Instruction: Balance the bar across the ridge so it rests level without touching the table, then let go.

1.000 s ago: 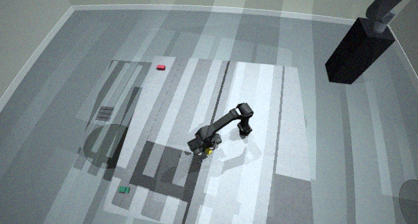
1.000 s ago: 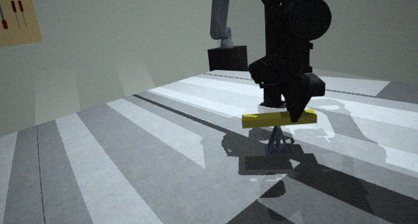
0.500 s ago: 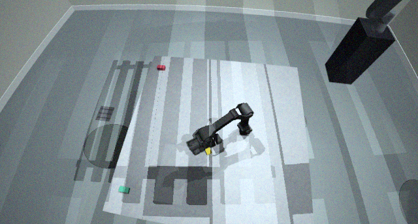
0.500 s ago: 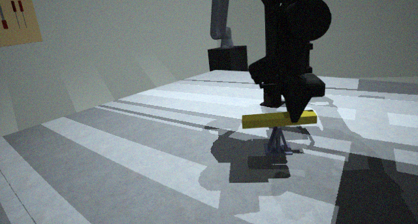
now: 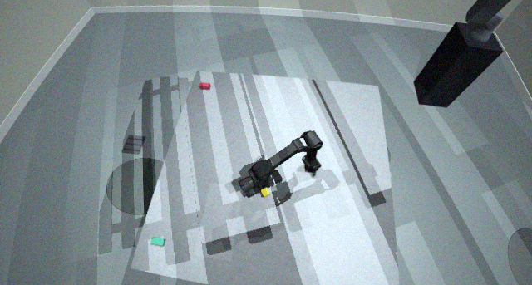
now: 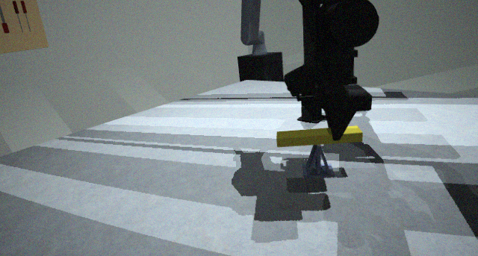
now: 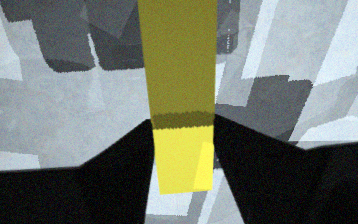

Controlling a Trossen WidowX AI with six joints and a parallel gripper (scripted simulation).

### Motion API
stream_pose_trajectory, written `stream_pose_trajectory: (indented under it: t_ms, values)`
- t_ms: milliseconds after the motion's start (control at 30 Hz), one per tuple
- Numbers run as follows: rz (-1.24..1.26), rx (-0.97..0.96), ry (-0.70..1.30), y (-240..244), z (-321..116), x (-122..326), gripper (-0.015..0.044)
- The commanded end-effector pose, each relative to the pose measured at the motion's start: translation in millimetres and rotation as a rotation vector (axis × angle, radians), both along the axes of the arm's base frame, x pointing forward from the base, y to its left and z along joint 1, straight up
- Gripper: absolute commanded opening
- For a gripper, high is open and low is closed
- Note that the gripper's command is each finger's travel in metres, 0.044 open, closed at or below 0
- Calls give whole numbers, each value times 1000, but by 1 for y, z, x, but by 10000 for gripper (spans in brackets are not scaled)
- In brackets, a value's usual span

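The yellow bar (image 6: 319, 136) lies nearly level across the top of the small dark ridge (image 6: 317, 160), clear of the table (image 6: 149, 166). The gripper (image 6: 337, 133) pinches the bar near its right end, off-centre from the ridge. In the wrist view, both fingers press the bar's sides.

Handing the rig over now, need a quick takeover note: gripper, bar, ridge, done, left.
Gripper: shut on the yellow bar, gripping near its right end in the exterior view, not the middle.
Bar: above the table, close to level, over the dark ridge stand; whether it touches the ridge top cannot be told.
Done: bar picked up and brought across the ridge.
Left: confirm it sits balanced on the ridge, then open the gripper and back away.
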State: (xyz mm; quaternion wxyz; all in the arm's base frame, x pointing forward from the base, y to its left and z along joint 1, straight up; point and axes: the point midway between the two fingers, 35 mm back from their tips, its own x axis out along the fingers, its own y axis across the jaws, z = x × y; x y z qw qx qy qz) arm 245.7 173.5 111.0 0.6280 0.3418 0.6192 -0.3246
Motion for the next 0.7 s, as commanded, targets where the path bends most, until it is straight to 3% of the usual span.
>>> stream_pose_trajectory:
  t_ms: [0, 667]
  values:
    - [-3, 0, 1, 0, -1, 0, 0]
    - [-3, 0, 1, 0, -3, 0, 0]
